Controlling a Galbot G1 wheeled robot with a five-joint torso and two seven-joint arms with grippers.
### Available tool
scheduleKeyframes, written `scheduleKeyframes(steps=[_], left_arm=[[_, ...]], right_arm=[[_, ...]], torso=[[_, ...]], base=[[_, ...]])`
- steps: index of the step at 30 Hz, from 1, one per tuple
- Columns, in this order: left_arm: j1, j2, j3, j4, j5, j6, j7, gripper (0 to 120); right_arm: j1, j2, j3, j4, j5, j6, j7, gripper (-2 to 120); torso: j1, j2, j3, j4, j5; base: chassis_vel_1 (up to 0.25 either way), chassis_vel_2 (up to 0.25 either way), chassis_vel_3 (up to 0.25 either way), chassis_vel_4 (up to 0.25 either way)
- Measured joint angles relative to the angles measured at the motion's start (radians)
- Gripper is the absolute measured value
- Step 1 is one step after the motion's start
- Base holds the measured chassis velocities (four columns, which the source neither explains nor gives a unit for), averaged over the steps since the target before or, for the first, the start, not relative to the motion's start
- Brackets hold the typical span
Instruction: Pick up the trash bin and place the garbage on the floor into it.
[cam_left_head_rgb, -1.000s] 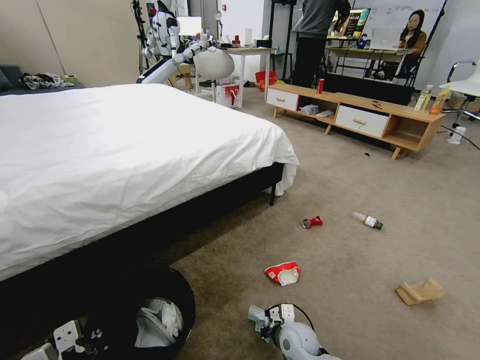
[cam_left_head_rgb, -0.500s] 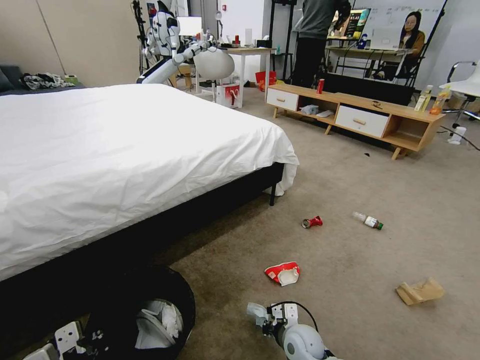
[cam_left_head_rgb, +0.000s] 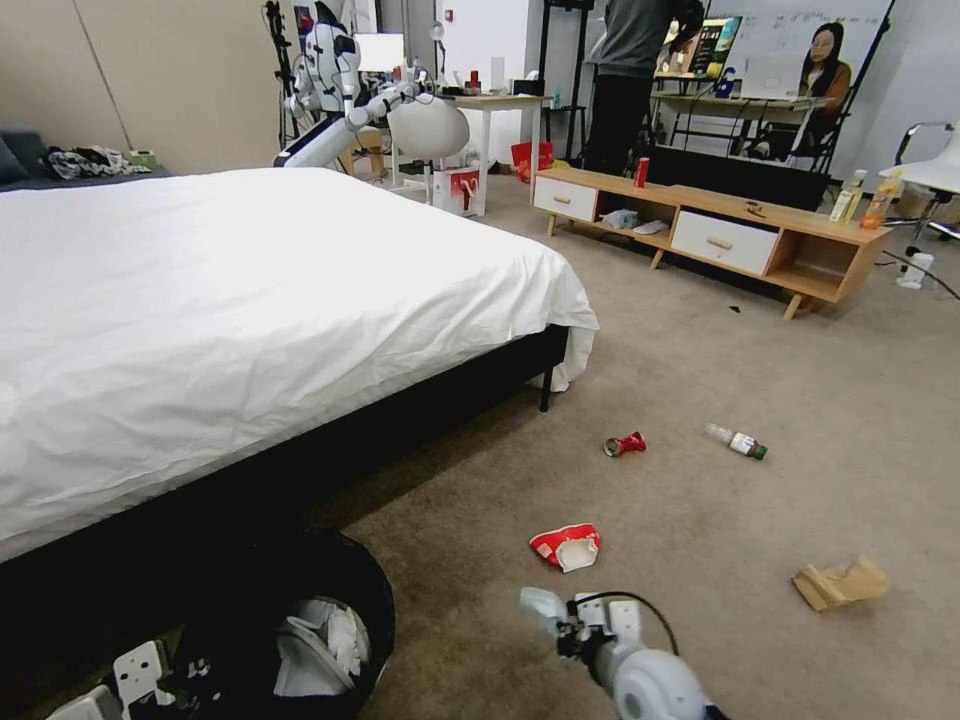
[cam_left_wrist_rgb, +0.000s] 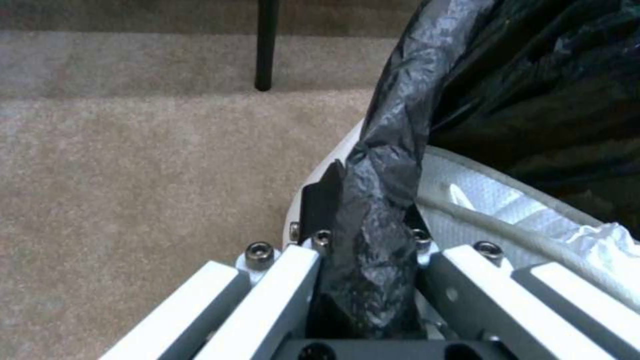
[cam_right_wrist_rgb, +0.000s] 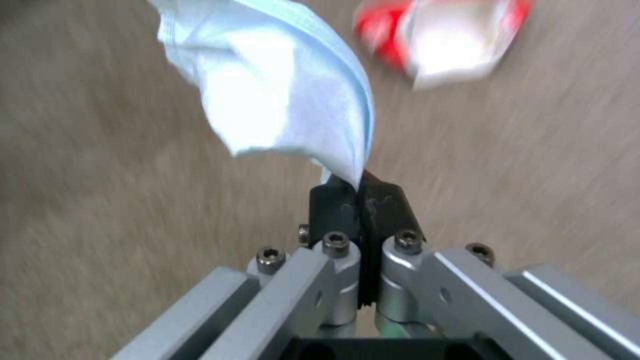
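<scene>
No writing reads anywhere; the left gripper (cam_left_wrist_rgb: 363, 220) clamps the bin's (cam_left_head_rgb: 300, 620) bagged rim beside the bed (cam_left_head_rgb: 250, 320), while the right gripper (cam_right_wrist_rgb: 360, 195) pinches a face mask near the red-and-white packet (cam_right_wrist_rgb: 443, 35) on the carpet (cam_left_head_rgb: 700, 380).

left gripper (cam_left_wrist_rgb: 363, 220) low at robot's left, fingers clamped on bag-covered rim of trash bin (cam_left_wrist_rgb: 533, 100), one finger outside wall, other inside. left arm white links seen at lower left corner of head view. right gripper (cam_right_wrist_rgb: 360, 192) low in front, fingers (cam_right_wrist_rgb: 330, 205) pressed together on corner of face mask, which hangs from fingertips; wrist rounded, white, cable looped over it.
</scene>
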Motion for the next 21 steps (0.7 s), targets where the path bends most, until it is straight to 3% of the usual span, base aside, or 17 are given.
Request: scheduleKeyframes(steps=[4,6,21], left_arm=[[0.002,0.011,0.004,-0.014,-0.034,0.003,-0.012,2],[-0.001,0.026,0.008,-0.033,-0.099,0.003,-0.037,2],[-0.057,0.114,0.030,-0.036,-0.286,0.005,-0.071,2]], right_arm=[[-0.023,-0.058,0.052,0.094,-0.005,0.064,-0.034,0],[-0.039,-0.109,0.101,0.171,-0.004,0.099,-0.065,0],[-0.091,-0.294,0.237,0.483,0.060,0.207,-0.145,0]], torso=[[0.000,0.000,0.000,0.0004,0.0003],[0.000,0.000,0.000,0.0002,0.0001],[0.000,0.000,0.000,0.0002,0.0000]], base=[[0.000,0.000,0.000,0.000],[0.000,0.000,0.000,0.000],[0.000,0.000,0.000,0.000]])
